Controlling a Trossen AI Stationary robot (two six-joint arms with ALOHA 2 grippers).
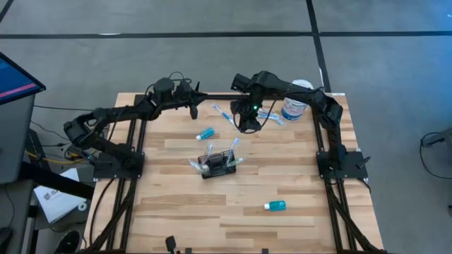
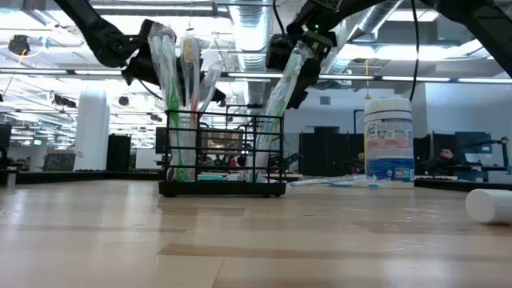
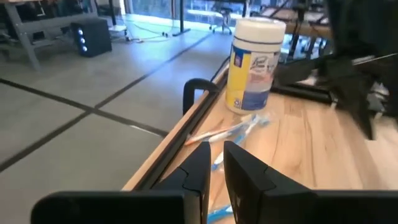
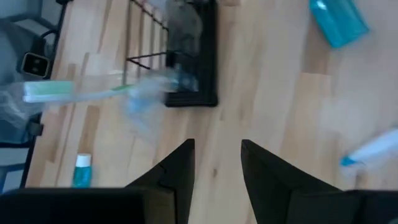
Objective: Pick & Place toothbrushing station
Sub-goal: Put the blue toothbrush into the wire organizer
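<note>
The black mesh toothbrushing station (image 1: 219,164) sits mid-table with wrapped brushes poking out of it — neither arm is touching it. The right gripper (image 1: 247,124) hangs just behind it, jaws open and empty; the left gripper (image 1: 193,109) hovers by the far edge, jaws nearly closed, empty.

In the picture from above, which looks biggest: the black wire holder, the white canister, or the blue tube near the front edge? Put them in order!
1. White canister
2. Black wire holder
3. Blue tube
</note>
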